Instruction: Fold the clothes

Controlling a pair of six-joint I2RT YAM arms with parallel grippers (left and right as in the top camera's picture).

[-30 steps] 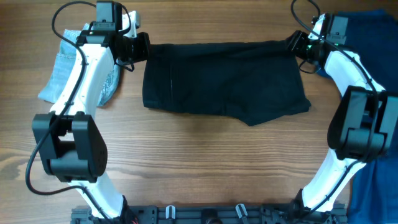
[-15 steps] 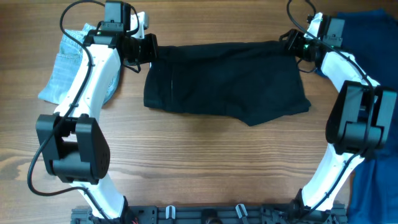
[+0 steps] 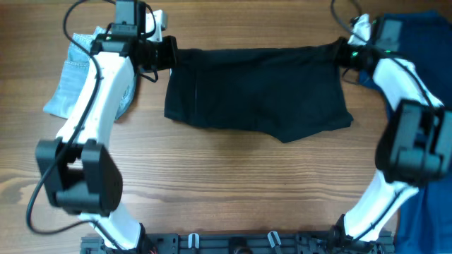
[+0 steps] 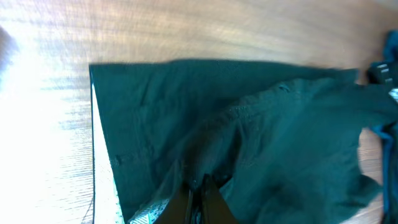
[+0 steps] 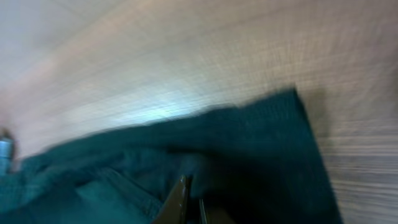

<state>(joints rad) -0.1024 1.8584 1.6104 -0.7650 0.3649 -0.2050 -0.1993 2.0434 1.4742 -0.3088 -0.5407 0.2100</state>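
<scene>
Gripping the black shorts [image 3: 254, 92] at opposite far corners, left pincer [image 3: 169, 53] and right pincer [image 3: 342, 55] both clamped on them.

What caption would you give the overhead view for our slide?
The left gripper and right gripper pinch far corners of dark shorts on a wooden table.

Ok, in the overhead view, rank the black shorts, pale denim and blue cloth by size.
Largest: blue cloth, even cut by the frame.
Then black shorts, then pale denim, though the left arm covers part of the denim.
</scene>
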